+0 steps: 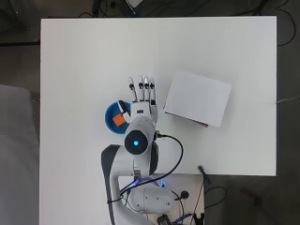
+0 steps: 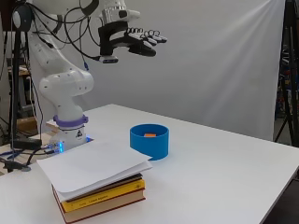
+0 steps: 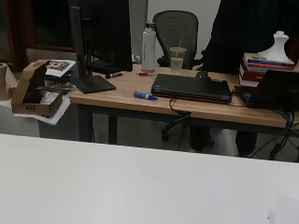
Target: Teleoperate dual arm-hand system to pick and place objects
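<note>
The hand (image 2: 135,39) hangs high over the white table (image 1: 75,70), fingers straight and empty. Below, the arm half-hides a blue bowl (image 2: 149,141) holding 1 orange block (image 1: 119,120).

A stack of books (image 2: 100,198) sits on the white table (image 1: 84,65), with white paper (image 1: 198,97) on top (it hides most of the books from above). Past the table stands a wooden desk (image 3: 187,105) with a white bottle (image 3: 148,42).
</note>
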{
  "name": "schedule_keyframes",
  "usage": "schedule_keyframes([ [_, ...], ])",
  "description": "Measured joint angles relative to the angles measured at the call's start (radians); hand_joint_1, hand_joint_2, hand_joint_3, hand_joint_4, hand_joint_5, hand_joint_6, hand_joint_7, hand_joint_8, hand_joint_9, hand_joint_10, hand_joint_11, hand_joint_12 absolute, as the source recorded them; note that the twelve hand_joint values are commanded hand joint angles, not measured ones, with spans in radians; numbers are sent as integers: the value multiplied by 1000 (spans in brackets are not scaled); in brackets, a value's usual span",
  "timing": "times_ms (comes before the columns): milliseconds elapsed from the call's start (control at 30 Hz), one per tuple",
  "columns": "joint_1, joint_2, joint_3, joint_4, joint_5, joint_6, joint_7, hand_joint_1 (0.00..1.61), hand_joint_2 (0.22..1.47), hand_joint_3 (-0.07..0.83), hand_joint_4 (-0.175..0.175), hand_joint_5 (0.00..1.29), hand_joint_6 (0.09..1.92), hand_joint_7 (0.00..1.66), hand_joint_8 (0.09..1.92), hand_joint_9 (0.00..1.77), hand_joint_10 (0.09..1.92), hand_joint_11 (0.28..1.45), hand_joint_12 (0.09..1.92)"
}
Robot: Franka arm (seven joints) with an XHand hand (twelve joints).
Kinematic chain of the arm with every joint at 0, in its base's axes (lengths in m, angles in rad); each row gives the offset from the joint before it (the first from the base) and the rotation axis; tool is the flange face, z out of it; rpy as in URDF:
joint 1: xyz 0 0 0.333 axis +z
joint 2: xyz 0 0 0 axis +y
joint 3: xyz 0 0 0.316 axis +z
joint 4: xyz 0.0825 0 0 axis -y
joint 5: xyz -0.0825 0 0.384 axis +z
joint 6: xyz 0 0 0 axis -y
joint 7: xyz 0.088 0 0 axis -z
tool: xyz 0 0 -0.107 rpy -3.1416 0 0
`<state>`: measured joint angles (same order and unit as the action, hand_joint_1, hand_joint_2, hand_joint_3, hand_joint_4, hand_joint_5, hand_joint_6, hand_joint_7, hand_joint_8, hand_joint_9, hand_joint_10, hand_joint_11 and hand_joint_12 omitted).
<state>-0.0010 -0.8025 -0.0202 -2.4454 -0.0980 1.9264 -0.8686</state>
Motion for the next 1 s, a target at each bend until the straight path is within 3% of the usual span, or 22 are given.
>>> schedule_keyframes([
  [100, -1, 9, -6, -1, 55, -4, 22, 168, 1067, 0, 98, 209, 87, 277, 87, 395, 87, 469, 87],
  [533, -8, 98, -18, 23, 33, -4, 41, 194, 1069, 0, 103, 234, 87, 322, 87, 475, 87, 498, 87],
  [567, -8, 97, -15, 22, 25, -6, 46, 168, 1108, 4, 101, 329, 87, 527, 87, 676, 87, 578, 87],
  [633, -4, 68, -12, 0, 25, -16, 36, 181, 1237, 5, 111, 759, 87, 1034, 87, 1141, 87, 778, 143],
  [667, 2, 46, -16, -15, 42, -29, 18, 196, 1270, 4, 109, 886, 87, 1165, 87, 1262, 87, 797, 228],
  [733, 18, -2, -48, -42, 124, -96, -33, 232, 1306, 0, 106, 966, 87, 1231, 87, 1299, 87, 771, 223],
  [767, 24, -22, -71, -53, 182, -153, -57, 265, 1313, 0, 106, 955, 87, 1189, 87, 1244, 87, 752, 162],
  [833, 35, -54, -116, -73, 310, -287, -81, 215, 1249, -10, 65, 568, 87, 715, 87, 781, 87, 582, 87],
  [867, 41, -72, -133, -76, 373, -361, -78, 202, 1225, -10, 51, 446, 87, 558, 87, 629, 87, 526, 87],
  [933, 47, -107, -142, -65, 471, -488, -55, 204, 1189, -13, 48, 364, 87, 422, 87, 493, 87, 465, 87],
  [1000, 47, -124, -106, -29, 511, -578, -21, 210, 1160, -16, 56, 363, 87, 387, 87, 448, 87, 435, 87],
])
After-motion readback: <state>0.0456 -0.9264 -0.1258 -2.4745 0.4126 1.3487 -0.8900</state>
